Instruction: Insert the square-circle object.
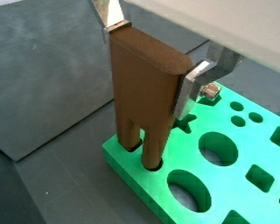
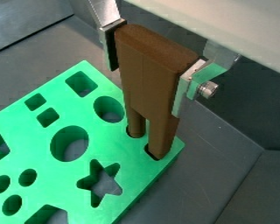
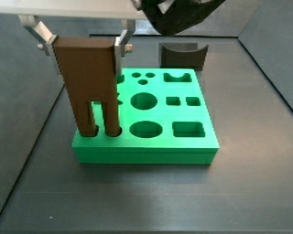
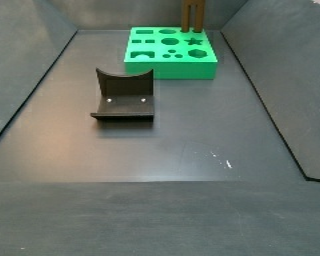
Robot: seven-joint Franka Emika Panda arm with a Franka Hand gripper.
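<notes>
Square-circle object (image 1: 146, 83): a tall brown block with a solid upper part that divides into two long parallel legs; it is seen upright in both wrist views and in a side view (image 3: 91, 80).
Object position: the legs are lowered into cutouts near one corner of the green board (image 3: 174, 137); in a side view (image 4: 194, 15) the legs are seen rising from the far edge of the board.
Green board: a flat block with star, round and square cutouts, resting on the dark bench (image 4: 149, 150).
Gripper (image 2: 152, 59): positioned above the board corner, fingers pointing down; the silver fingers (image 2: 194, 81) are pressed against opposite faces of the block's upper part, so the block is pinched.
Fixture (image 4: 123, 96): a dark bracket is seen on the bench, a short way from the board.
</notes>
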